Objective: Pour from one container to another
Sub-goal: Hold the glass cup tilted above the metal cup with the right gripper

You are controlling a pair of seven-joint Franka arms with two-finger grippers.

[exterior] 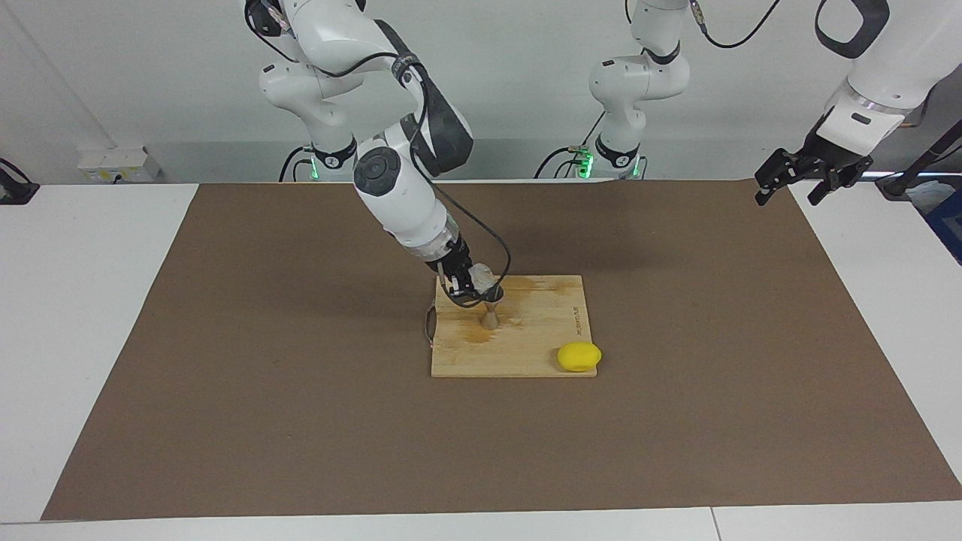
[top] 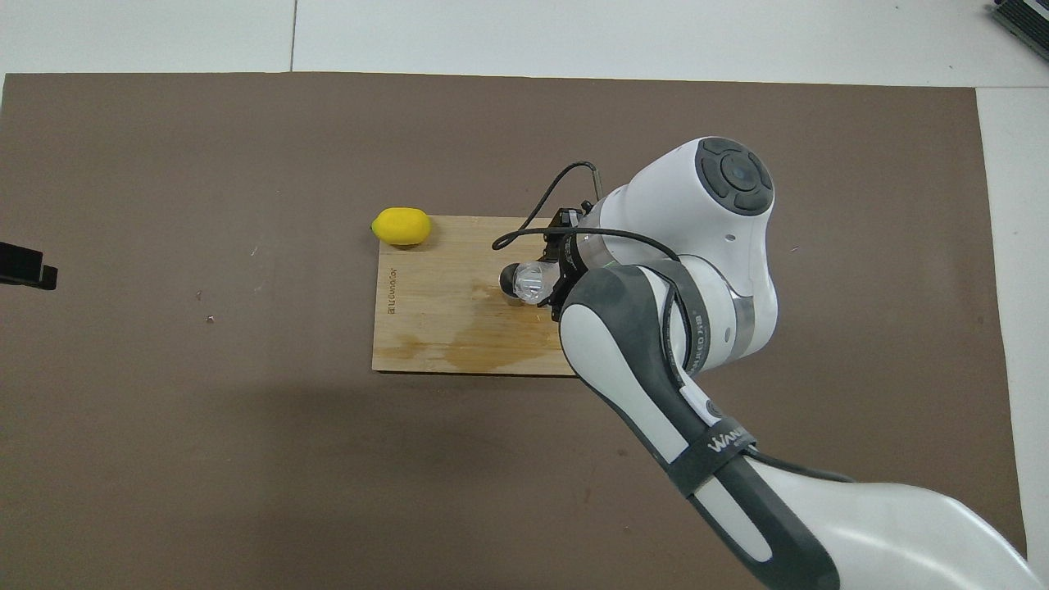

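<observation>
The right gripper (exterior: pixel 467 281) is clenched on the clear glass cup (exterior: pixel 482 278), tipped over the mouth of the metal jigger (exterior: pixel 490 314), which stands upright on the wet wooden cutting board (exterior: pixel 541 338). A lemon (exterior: pixel 579 356) sits at the board's corner. The left gripper (exterior: pixel 808 174) waits, released, above the table's edge

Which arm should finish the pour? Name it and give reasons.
Right. The right gripper holds the glass tipped over the jigger on the board. The left gripper waits open, off the mat's corner.
</observation>
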